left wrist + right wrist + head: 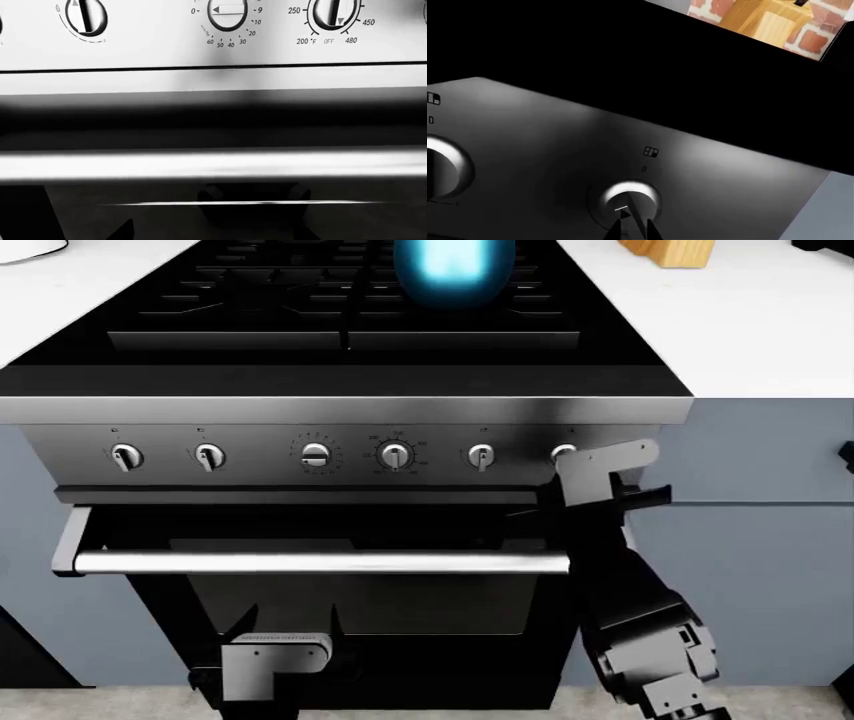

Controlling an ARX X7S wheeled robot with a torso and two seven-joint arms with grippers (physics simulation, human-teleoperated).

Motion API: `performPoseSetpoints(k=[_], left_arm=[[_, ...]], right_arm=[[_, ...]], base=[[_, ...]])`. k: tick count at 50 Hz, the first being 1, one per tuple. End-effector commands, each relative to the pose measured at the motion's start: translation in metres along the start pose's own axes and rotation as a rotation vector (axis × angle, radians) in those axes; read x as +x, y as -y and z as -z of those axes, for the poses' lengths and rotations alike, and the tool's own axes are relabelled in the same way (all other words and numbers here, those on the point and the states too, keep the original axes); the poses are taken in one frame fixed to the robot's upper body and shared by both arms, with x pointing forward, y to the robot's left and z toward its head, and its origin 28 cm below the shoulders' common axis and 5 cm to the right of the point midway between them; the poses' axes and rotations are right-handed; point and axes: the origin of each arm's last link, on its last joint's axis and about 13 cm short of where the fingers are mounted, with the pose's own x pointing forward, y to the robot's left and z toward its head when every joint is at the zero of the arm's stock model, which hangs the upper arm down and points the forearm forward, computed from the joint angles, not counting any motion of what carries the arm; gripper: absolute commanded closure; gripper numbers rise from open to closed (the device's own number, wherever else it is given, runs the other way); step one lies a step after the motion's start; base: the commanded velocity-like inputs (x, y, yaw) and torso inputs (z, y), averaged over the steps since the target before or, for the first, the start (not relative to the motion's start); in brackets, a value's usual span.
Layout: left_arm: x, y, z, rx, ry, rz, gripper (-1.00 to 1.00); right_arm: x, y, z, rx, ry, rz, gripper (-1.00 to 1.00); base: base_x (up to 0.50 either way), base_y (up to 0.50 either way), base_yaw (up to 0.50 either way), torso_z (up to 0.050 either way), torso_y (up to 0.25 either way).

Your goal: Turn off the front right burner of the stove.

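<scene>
Six knobs are lined up along the stove's (347,390) front panel, and the rightmost knob (563,452) is met head-on by the right claw (587,465), seemingly pinched onto it, while the left claw (274,665), state unclear, is parked low by the oven door.

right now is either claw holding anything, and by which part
The right claw is at the rightmost small silver knob on the steel stove panel, fingertips at its lower face; a firm grip cannot be told. The left claw holds nothing.

Steel stove (334,400), black grated cooktop, six knobs, oven door shut.
</scene>
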Motion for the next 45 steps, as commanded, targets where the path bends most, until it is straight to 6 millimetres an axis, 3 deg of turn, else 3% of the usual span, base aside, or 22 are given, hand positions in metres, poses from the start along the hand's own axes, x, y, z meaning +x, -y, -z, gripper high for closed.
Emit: performPoseSetpoints(k=[1, 45], left_arm=[[-0.0007, 0.0001, 0.0001, 0.001, -0.001, 0.000, -1.00], [0.0010, -0.0008, 0.0017, 0.003, -0.003, -0.001, -1.00]], right_arm=[[0.0001, -0.0045, -0.0007, 0.016, 0.016, -0.038, 1.00], [0.0022, -0.0141, -0.0065, 0.173, 0.061, -0.056, 1.00]], base=[[0.00, 0.00, 0.00, 0.000, 0.000], [0.00, 0.00, 0.00, 0.000, 0.000]])
